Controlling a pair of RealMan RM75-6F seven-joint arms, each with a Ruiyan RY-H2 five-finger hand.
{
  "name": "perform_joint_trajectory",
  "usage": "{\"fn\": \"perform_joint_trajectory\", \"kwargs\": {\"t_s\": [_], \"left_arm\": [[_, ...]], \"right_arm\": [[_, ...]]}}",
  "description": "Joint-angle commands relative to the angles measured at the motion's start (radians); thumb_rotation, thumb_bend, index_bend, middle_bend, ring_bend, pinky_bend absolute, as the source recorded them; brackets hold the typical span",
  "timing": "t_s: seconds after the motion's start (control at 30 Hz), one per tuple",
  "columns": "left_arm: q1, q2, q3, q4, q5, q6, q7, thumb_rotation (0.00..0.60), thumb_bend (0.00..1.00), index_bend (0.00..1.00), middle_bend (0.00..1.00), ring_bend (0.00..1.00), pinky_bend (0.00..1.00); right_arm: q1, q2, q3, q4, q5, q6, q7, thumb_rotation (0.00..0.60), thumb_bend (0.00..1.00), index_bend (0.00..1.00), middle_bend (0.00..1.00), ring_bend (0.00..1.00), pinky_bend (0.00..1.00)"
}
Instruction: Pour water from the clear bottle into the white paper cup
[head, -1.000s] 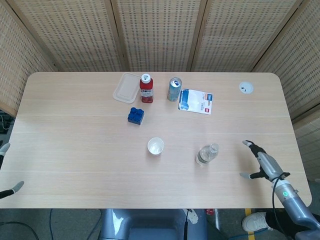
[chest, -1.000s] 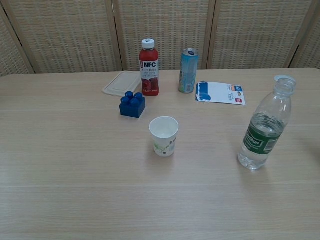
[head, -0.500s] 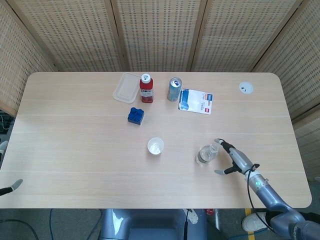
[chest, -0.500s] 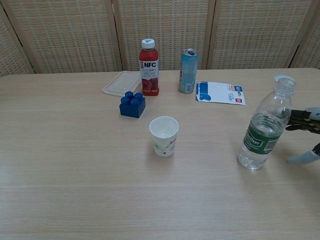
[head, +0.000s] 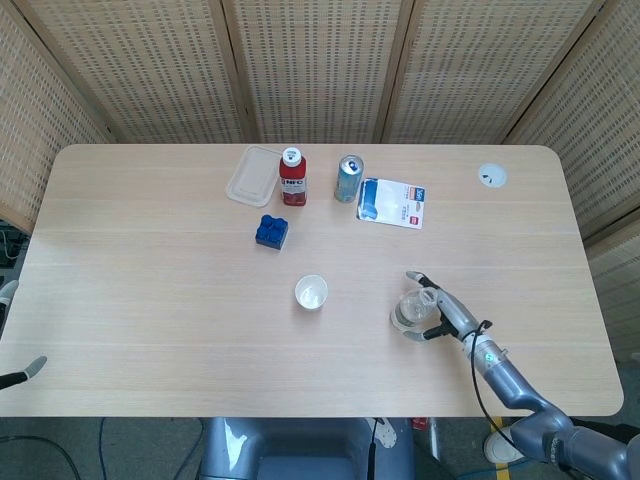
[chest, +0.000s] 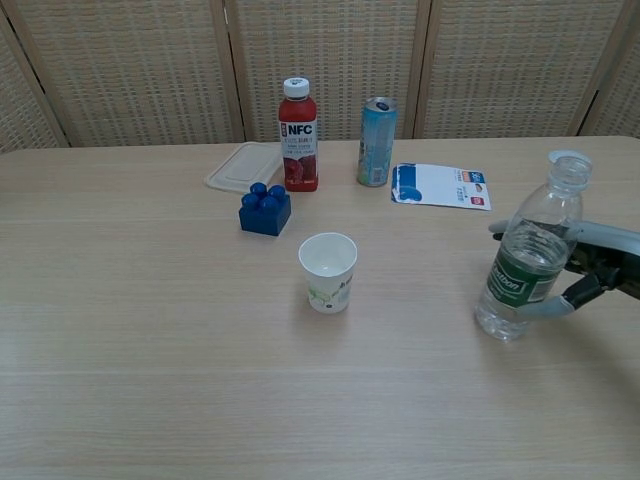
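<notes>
The right hand's (chest: 590, 268) fingers (chest: 545, 307) curved around the clear water bottle (chest: 531, 257), cradling without visibly clamping it. The bottle stood upright, uncapped, right of the white paper cup (chest: 328, 271). Left hand (head: 20, 377): open and empty.

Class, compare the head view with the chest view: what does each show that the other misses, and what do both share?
Head view only: the whole table, the right arm, and a left fingertip at the left edge.
Chest view only: the bottle's green label and water level.
Both: the right robot hand around the clear bottle, white paper cup, blue block.
</notes>
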Motion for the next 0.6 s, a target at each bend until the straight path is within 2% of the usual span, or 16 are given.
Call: {"fn": "perform_joint_trajectory", "kwargs": {"t_s": [0.03,0.23,0.33,0.43,0.5,0.6], "left_arm": [[0.000,0.000,0.000,0.000,-0.002,-0.001,0.001,0.600,0.05,0.00,0.00,0.00,0.00],[-0.003,-0.001,-0.002,0.002,-0.009,-0.004,0.000,0.600,0.05,0.00,0.00,0.00,0.00],[-0.005,-0.002,-0.003,0.003,-0.014,-0.008,0.001,0.600,0.05,0.00,0.00,0.00,0.00],[-0.007,-0.002,-0.005,0.002,-0.018,-0.010,0.002,0.600,0.05,0.00,0.00,0.00,0.00],[-0.007,-0.002,-0.005,0.002,-0.020,-0.011,0.001,0.600,0.05,0.00,0.00,0.00,0.00],[-0.008,-0.001,-0.006,0.003,-0.023,-0.012,0.000,0.600,0.05,0.00,0.00,0.00,0.00]], "right_arm": [[0.008,-0.027,0.003,0.023,0.006,0.008,0.012,0.600,0.00,0.00,0.00,0.00,0.00],[0.011,-0.083,0.023,0.066,0.043,0.010,0.051,0.600,0.00,0.00,0.02,0.00,0.00],[0.009,-0.100,0.029,0.082,0.050,0.019,0.067,0.600,0.00,0.07,0.13,0.01,0.02],[0.005,-0.126,0.037,0.111,0.060,0.036,0.069,0.600,0.00,0.24,0.28,0.12,0.17],[0.004,-0.139,0.040,0.124,0.065,0.042,0.064,0.600,0.03,0.39,0.40,0.24,0.33],[0.002,-0.148,0.044,0.130,0.071,0.051,0.054,0.600,0.20,0.53,0.53,0.37,0.49]]}}
